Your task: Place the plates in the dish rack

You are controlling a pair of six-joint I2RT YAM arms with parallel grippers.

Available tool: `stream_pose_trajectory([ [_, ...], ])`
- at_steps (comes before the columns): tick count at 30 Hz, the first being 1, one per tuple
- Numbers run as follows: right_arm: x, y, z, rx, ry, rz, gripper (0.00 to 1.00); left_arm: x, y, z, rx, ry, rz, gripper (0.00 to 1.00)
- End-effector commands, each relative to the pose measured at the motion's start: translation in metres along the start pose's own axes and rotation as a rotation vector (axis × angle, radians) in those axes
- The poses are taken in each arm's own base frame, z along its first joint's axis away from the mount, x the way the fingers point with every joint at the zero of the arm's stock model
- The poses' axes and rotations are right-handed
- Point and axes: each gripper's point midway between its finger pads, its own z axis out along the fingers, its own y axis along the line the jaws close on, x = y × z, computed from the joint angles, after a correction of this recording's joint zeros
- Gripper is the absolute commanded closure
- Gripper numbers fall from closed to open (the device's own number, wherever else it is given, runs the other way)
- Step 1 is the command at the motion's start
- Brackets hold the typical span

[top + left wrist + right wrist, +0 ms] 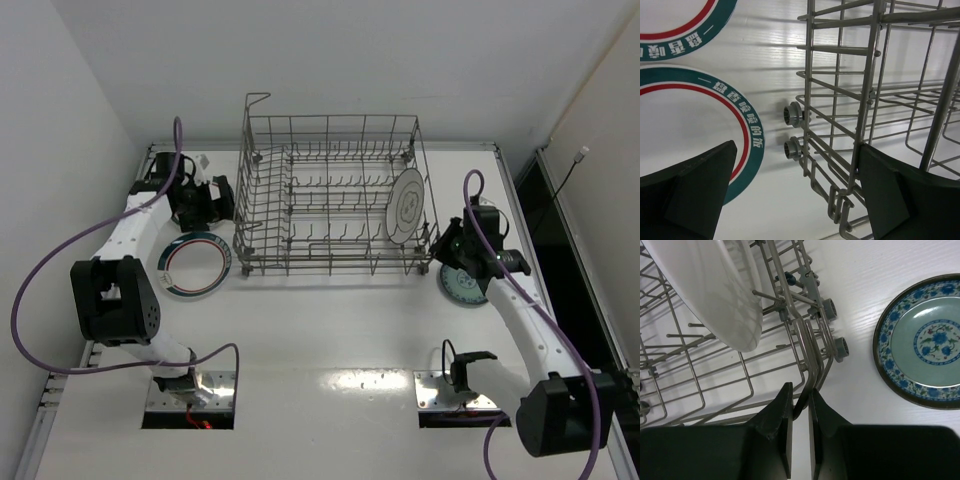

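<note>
The grey wire dish rack [330,195] stands mid-table. A white plate [407,205] stands upright in its right end and also shows in the right wrist view [710,285]. A green-and-red ringed plate [197,265] lies flat left of the rack. The left wrist view shows two such plates [695,120] [670,35]. The teal patterned plate [462,287] [927,340] lies right of the rack. My left gripper [222,200] [797,150] is open beside the rack's left end [865,100]. My right gripper [440,243] [800,390] is shut on the rack's corner wire [807,370].
The rack has small grey wheels [792,115] [841,347] at its base. Two mounting plates [190,390] [455,390] sit at the near edge. White walls close in the back and left; a dark gap [545,210] runs along the right.
</note>
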Motion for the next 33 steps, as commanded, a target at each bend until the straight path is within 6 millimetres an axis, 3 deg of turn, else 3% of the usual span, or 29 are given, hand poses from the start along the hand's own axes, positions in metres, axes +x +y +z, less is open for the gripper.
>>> stream_pose_trajectory([
  [1, 0.087, 0.010, -0.024, -0.107, 0.361, -0.051, 1.00, -0.035, 0.055, -0.011, -0.218, -0.109, -0.134, 0.00],
  [4, 0.088, 0.008, -0.024, -0.094, 0.365, -0.052, 1.00, -0.054, 0.032, -0.024, -0.019, -0.162, -0.116, 0.00],
  [5, 0.088, 0.008, -0.024, -0.094, 0.365, -0.052, 1.00, -0.052, 0.036, -0.024, 0.035, -0.159, -0.142, 0.00],
  [6, 0.088, 0.008, -0.024, -0.094, 0.365, -0.052, 1.00, -0.051, 0.016, -0.031, 0.183, -0.155, -0.134, 0.00],
  [8, 0.088, 0.008, -0.024, -0.096, 0.364, -0.061, 1.00, -0.053, 0.010, -0.034, 0.321, -0.178, -0.138, 0.00],
  [9, 0.089, 0.006, -0.025, -0.091, 0.372, -0.060, 1.00, -0.052, -0.004, -0.042, 0.421, -0.178, -0.133, 0.00],
  [12, 0.089, 0.006, -0.025, -0.091, 0.372, -0.060, 1.00, -0.058, -0.016, -0.049, 0.526, -0.216, -0.104, 0.00],
  [16, 0.088, 0.007, -0.026, -0.096, 0.364, -0.061, 1.00, -0.053, -0.017, -0.049, 0.537, -0.199, -0.122, 0.00],
  [20, 0.085, 0.007, -0.030, -0.089, 0.357, -0.062, 1.00, -0.054, 0.005, -0.056, 0.384, -0.235, -0.130, 0.00],
  [21, 0.082, 0.002, -0.034, -0.061, 0.340, -0.067, 1.00, -0.061, 0.024, -0.061, 0.265, -0.285, -0.134, 0.00],
  [23, 0.065, 0.003, -0.043, -0.036, 0.289, -0.075, 0.87, -0.058, 0.042, -0.071, 0.112, -0.313, -0.163, 0.00],
  [24, 0.058, -0.005, -0.052, 0.012, 0.260, -0.081, 0.78, -0.066, 0.058, -0.089, -0.023, -0.382, -0.157, 0.00],
  [25, 0.043, -0.001, -0.061, 0.015, 0.212, -0.085, 0.61, -0.066, 0.064, -0.097, -0.078, -0.405, -0.176, 0.00],
  [28, 0.020, -0.010, -0.081, 0.084, 0.129, -0.083, 0.34, -0.052, 0.086, -0.108, -0.224, -0.446, -0.276, 0.00],
  [29, 0.002, -0.009, -0.093, 0.103, 0.064, -0.084, 0.22, -0.046, 0.088, -0.108, -0.239, -0.448, -0.306, 0.00],
  [31, -0.008, -0.010, -0.101, 0.124, 0.036, -0.084, 0.10, -0.023, 0.101, -0.101, -0.271, -0.421, -0.399, 0.00],
  [33, -0.020, -0.010, -0.107, 0.138, 0.006, -0.077, 0.03, -0.021, 0.094, -0.103, -0.217, -0.459, -0.397, 0.00],
])
